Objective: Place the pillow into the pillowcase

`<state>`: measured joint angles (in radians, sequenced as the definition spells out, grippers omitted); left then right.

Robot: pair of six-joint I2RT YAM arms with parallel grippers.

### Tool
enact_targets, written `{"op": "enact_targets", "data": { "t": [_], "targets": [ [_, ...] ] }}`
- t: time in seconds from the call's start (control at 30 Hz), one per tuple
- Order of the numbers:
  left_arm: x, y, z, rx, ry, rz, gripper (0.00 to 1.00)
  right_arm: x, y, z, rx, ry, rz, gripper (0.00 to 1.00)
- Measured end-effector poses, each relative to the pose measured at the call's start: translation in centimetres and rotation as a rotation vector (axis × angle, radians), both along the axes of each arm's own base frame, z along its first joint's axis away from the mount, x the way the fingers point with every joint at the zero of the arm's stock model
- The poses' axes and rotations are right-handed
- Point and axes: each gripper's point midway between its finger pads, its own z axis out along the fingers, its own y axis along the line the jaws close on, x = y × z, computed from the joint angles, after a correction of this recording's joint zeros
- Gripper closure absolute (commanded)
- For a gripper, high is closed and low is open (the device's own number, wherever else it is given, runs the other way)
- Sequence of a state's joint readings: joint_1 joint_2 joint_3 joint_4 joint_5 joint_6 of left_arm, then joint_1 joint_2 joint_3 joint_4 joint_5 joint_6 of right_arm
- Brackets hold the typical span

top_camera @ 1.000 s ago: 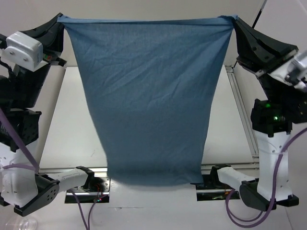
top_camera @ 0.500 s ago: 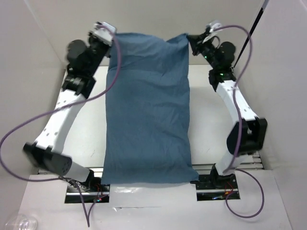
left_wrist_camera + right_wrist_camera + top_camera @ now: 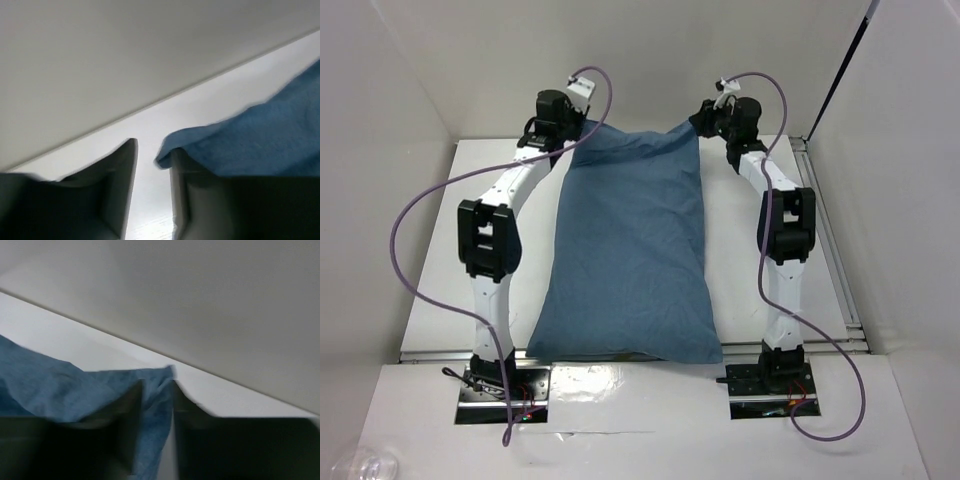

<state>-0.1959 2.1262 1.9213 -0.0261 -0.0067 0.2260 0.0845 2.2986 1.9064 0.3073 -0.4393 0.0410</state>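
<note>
- Where the left gripper (image 3: pixel 572 133) reaches the far end of the worktop (image 3: pixel 438 300), its two fingers stand apart. Its wrist view shows bare white surface in the gap between them.
- One far corner of the pillowcase (image 3: pixel 630 250) drapes over the finger on the right of that view. The corner's tip just overhangs the gap, and nothing clamps it.
- The right gripper (image 3: pixel 700 124) sits level with the left one at the other far corner. The two are well apart, and the cloth's far edge sags between them.
- In the right gripper's own blurred wrist view, a fold of blue cloth fills the narrow gap between the fingers. I cannot tell whether they clamp it or only flank it.
- From both grippers the pillowcase runs back toward the arm bases. It lies on the worktop between the two arms, flat and slightly wrinkled, and its near edge is close to the bases.
- It looks empty.
- Just beyond both grippers rises a plain pale wall (image 3: pixel 650 50).
</note>
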Motion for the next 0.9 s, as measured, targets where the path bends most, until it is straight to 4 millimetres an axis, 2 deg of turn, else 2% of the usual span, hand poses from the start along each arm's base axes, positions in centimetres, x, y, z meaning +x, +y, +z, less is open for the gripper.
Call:
{"op": "enact_targets", "data": {
  "t": [0.07,0.1,0.13,0.2,0.27,0.33,0.4,0.43,0.47,0.5,0.57,0.63,0.67,0.7,0.73,0.8,0.83,0.9],
  "targets": [
    [1.7,0.3,0.6,-0.001,-0.013,0.042,0.13,1.2,-0.4,0.5,-0.005,0.003,-0.029,0.36],
    [2.7,0.6,1.4,-0.013,-0.027,0.078,0.06,1.7,-0.7,0.9,-0.006,0.002,-0.052,0.24],
    [3.1,0.9,2.0,-0.014,-0.038,0.1,0.0,2.0,-1.0,1.5,-0.007,-0.001,-0.072,0.22],
    [3.1,1.5,2.5,-0.018,-0.036,0.14,0.0,2.3,-1.5,2.9,-0.013,-0.017,-0.099,0.22],
    [2.3,2.2,3.0,-0.015,-0.033,0.167,0.0,1.9,-1.7,4.4,-0.015,-0.033,-0.108,0.27],
    [1.0,3.2,3.6,-0.005,-0.02,0.19,0.0,0.8,-1.4,6.1,-0.025,-0.049,-0.083,0.34],
    [-0.4,4.1,5.0,-0.003,-0.008,0.198,0.05,-0.9,-0.4,8.2,-0.04,-0.074,-0.014,0.4],
    [-1.3,4.7,6.2,-0.008,-0.005,0.203,0.21,-1.8,0.1,9.6,-0.049,-0.093,0.021,0.42],
    [-2.4,4.9,7.3,-0.025,0.004,0.196,0.35,-3.0,0.7,11.0,-0.059,-0.109,0.069,0.49],
    [-3.8,5.0,8.7,-0.039,0.011,0.175,0.52,-4.1,1.4,12.5,-0.073,-0.135,0.119,0.53],
    [-7.2,4.8,12.0,-0.068,0.008,0.1,0.93,-6.9,3.0,15.3,-0.103,-0.181,0.22,0.61],
    [-12.5,3.8,14.5,-0.073,0.02,-0.026,0.97,-9.9,5.1,17.5,-0.144,-0.223,0.333,0.74],
    [-15.3,2.7,15.6,-0.077,0.02,-0.1,1.0,-11.2,6.3,18.1,-0.161,-0.232,0.388,0.78],
    [-18.3,1.4,16.6,-0.079,0.018,-0.179,1.0,-12.1,7.3,18.6,-0.174,-0.245,0.434,0.89],
    [-21.0,0.0,16.9,-0.076,0.03,-0.258,1.0,-13.1,8.5,18.9,-0.189,-0.253,0.483,0.93],
    [-26.7,-3.2,16.6,-0.082,0.077,-0.446,1.0,-14.8,10.3,18.1,-0.2,-0.225,0.576,1.0],
    [-29.4,-4.7,15.7,-0.083,0.121,-0.543,1.0,-15.5,11.2,17.3,-0.203,-0.202,0.617,1.0],
    [-33.1,-6.1,13.3,-0.088,0.226,-0.675,1.0,-16.6,12.9,14.8,-0.208,-0.135,0.7,1.0]
  ]
}}
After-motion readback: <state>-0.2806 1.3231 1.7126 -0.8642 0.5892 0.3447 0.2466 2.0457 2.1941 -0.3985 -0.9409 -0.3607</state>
